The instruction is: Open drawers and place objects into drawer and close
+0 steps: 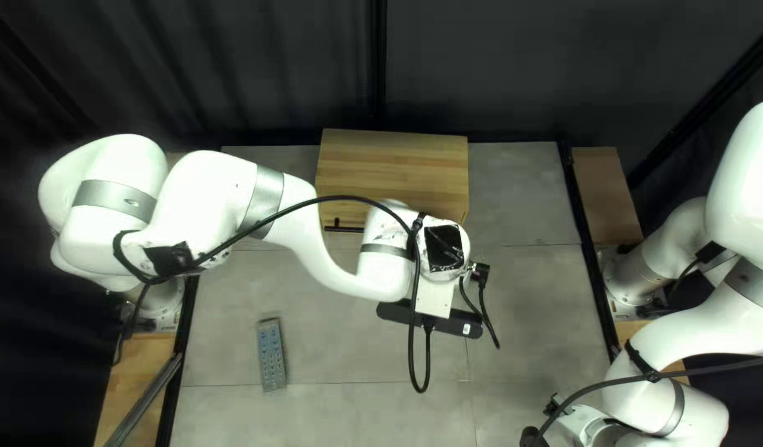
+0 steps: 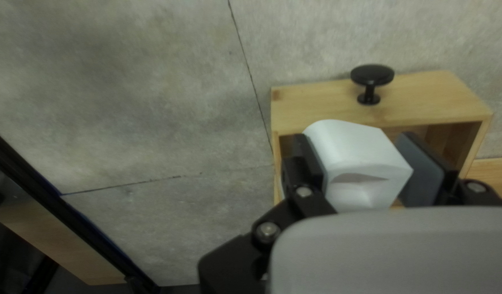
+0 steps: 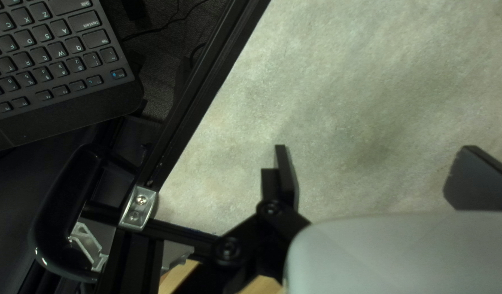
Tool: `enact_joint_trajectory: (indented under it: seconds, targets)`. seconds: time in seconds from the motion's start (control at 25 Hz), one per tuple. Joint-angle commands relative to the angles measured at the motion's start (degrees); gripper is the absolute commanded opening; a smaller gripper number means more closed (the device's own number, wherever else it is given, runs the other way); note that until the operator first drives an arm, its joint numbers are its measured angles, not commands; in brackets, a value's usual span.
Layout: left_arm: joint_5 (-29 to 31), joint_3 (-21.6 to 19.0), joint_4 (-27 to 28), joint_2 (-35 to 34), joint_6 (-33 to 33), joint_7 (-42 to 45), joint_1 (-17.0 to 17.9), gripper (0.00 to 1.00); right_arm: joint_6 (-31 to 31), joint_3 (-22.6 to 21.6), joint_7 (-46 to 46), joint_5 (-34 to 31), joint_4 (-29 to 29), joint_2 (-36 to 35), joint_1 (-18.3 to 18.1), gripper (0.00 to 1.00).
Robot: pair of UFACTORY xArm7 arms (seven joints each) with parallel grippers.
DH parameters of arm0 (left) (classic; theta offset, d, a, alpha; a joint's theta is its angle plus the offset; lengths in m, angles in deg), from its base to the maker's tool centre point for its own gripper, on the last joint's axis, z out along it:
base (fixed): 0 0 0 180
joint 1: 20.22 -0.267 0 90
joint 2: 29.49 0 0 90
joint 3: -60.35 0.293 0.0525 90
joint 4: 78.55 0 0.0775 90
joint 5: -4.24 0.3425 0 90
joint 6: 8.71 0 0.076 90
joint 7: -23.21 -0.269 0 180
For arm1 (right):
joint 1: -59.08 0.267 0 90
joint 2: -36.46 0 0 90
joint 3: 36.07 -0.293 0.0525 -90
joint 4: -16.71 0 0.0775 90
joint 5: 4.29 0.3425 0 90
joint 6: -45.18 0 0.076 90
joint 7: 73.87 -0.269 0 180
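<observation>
Drawer (image 2: 316, 103) was open, left jaws gripped white object (image 2: 354, 149) over it, right jaws stood wide; placing, closing were left

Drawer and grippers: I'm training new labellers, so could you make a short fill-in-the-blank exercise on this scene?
1. The knob on the open wooden drawer is coloured ____.
2. The object that the left gripper is shut on is coloured ____.
3. The right gripper, with nothing between its fingers, is not shut but ____.
4. In the top left view, the remote control lies nearer the base of my ____ arm.

Missing words: black; white; open; left.
</observation>
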Motion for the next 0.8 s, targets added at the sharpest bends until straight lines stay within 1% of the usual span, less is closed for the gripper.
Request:
enact_joint_trajectory:
  seconds: [0.04,0.4,0.56,0.72,0.76,0.8]
  targets:
    - [-0.02,0.44,0.64,1.18,-0.01,0.4,-0.43,0.01,0.0,0.0,0.0,0.0,0.0,0.0,0.0,1.0]
    - [0.13,1.38,3.31,3.44,1.81,1.59,-0.76,0.02,0.0,0.0,0.0,0.0,0.0,0.0,0.0,1.0]
    - [0.53,1.8,3.9,3.84,2.71,3.22,-0.1,0.0,0.0,0.0,0.0,0.0,0.0,0.0,0.0,1.0]
    - [1.11,2.35,6.17,4.93,4.99,4.68,0.6,0.0,0.0,0.0,0.0,0.0,0.0,0.0,0.0,1.0]
    - [1.17,2.43,6.47,5.08,5.35,4.93,0.7,0.05,0.0,0.0,0.0,0.0,0.0,0.0,0.0,1.0]
    - [1.17,2.48,6.62,5.18,5.5,5.06,0.71,0.05,0.0,0.0,0.0,0.0,0.0,0.0,0.0,1.0]
